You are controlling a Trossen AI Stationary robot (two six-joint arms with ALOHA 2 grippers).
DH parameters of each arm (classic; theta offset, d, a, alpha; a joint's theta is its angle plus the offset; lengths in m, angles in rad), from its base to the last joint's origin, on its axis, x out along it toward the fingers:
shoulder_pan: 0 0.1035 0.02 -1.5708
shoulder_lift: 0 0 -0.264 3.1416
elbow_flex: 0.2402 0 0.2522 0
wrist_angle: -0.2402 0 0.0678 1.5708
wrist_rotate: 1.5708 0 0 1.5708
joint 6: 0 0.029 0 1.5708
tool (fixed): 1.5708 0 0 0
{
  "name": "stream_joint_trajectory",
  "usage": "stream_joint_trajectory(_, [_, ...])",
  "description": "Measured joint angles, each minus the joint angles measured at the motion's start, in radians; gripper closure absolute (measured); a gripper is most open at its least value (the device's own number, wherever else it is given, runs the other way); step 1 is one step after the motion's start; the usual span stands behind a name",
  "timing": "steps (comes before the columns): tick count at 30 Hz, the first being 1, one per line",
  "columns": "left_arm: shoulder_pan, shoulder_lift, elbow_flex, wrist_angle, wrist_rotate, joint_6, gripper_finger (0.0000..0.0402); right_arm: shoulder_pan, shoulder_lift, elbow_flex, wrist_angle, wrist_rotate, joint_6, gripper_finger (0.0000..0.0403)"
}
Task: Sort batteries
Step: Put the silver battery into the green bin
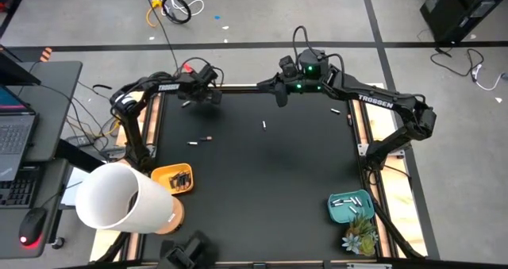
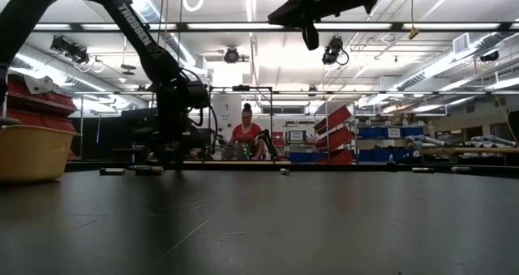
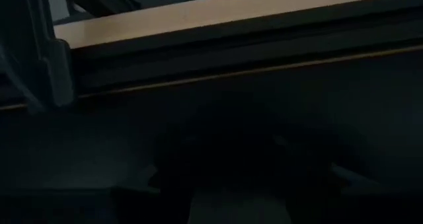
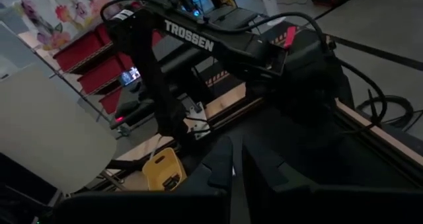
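Observation:
Several small batteries lie loose on the black table: two (image 1: 198, 140) at the left, one (image 1: 264, 125) mid-table, two (image 1: 335, 110) at the far right, and one (image 1: 184, 104) just beside my left gripper (image 1: 203, 95). My left gripper is low over the mat at the far left edge, pointing steeply down (image 2: 169, 160). Its fingers stand apart and I see nothing between them. My right gripper (image 1: 280, 96) hangs high above the far middle of the table (image 2: 311, 36), shut and empty (image 4: 236, 159).
A yellow bowl (image 1: 173, 178) with dark batteries stands at the near left. A teal tray (image 1: 351, 208) with white batteries stands at the near right, beside a small plant (image 1: 361, 237). A big white cylinder (image 1: 119, 197) rises at the near left. A person (image 2: 246, 137) sits beyond the table.

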State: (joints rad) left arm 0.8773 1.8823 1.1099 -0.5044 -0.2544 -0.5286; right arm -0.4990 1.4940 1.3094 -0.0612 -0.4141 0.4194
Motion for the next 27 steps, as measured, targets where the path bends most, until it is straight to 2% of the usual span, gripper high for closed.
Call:
stream_joint_trajectory(2, [-0.005,-0.018,-0.001,-0.003,0.010,-0.003,0.0199,-0.001,0.000,0.000,0.000,0.000,0.000,0.0380])
stream_joint_trajectory(7, [-0.040,-0.108,-0.009,-0.042,-0.039,0.002,0.0199,-0.001,0.000,0.000,-0.001,0.000,-0.003,0.0380])
stream_joint_trajectory(9, [-0.033,-0.137,-0.003,-0.056,-0.013,-0.003,0.0199,-0.001,0.000,0.000,0.000,0.000,-0.009,0.0380])
stream_joint_trajectory(16, [-0.067,-0.165,-0.005,-0.268,0.009,0.083,0.0199,-0.001,0.000,0.000,0.000,0.000,-0.037,0.0380])
stream_joint_trajectory(21, [-0.127,-0.168,-0.006,-0.404,-0.072,0.095,0.0199,-0.003,0.000,0.000,0.002,0.000,-0.059,0.0380])
stream_joint_trajectory(27, [-0.129,-0.161,-0.006,-0.394,-0.071,0.103,0.0200,-0.006,0.000,0.000,0.008,-0.007,-0.063,0.0380])
